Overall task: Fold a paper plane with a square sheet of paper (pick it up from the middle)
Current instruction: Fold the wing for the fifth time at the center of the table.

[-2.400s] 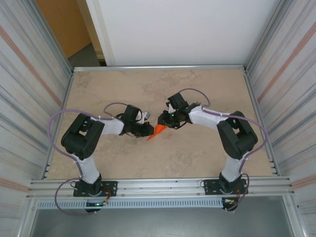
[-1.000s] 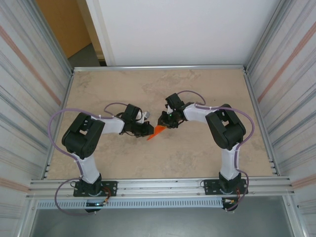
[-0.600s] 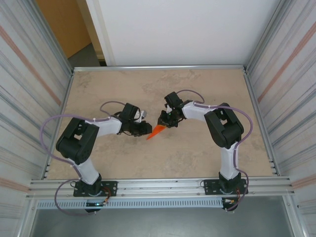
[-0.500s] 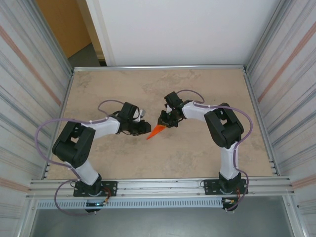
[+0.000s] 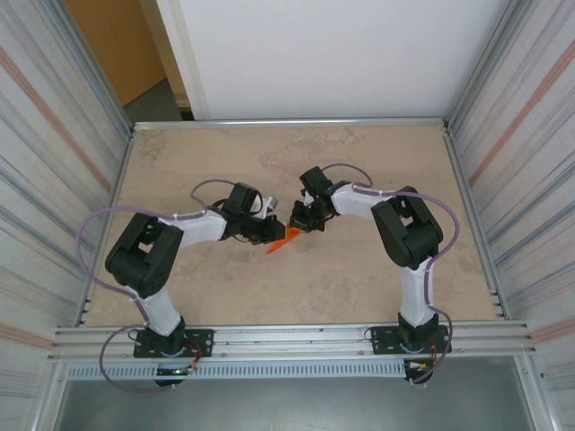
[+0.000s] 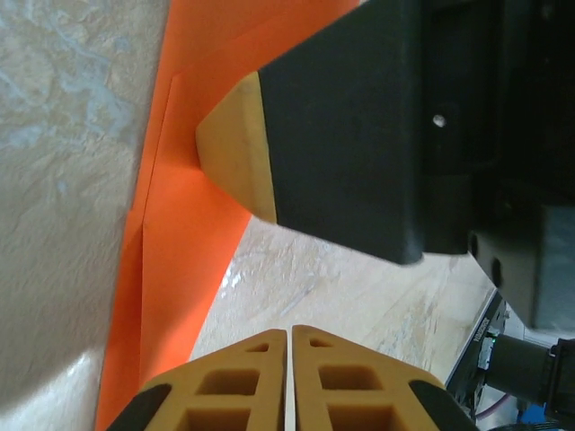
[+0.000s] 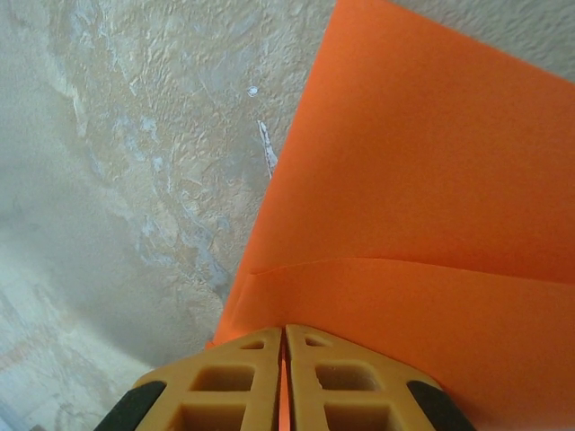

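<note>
Action is all at the middle of the table (image 5: 377, 287). The left gripper (image 5: 270, 230) sits just left of table centre and the right gripper (image 5: 297, 222) just right of it, tips almost meeting. The paper plane (image 5: 284, 241) is at table centre between them, wide end at the grippers, nose toward the table's near edge; can't tell if it's fully flat on the table. Right jaws are nearly shut and pressing down on it: the right wrist view shows an orange sliver beneath the gap between the pads (image 7: 234, 382). Left jaws are closed pad to pad, with the paper edge just beside them; can't tell if any is nipped. Handling, my read: featherlight and thin, floppy where single-layer, stiffer along the stacked folds. It's smooth, so it'll skate on the table and slip a weak pinch, and it'll crumple or tear if the arms pull apart. Best hold is the layered spine near the wide end, not the nose. Look: bright orange, plain, a narrow pointed wedge. Overlapping layers, one straight flap edge across, lengthwise creases, small crisp tip.
</note>
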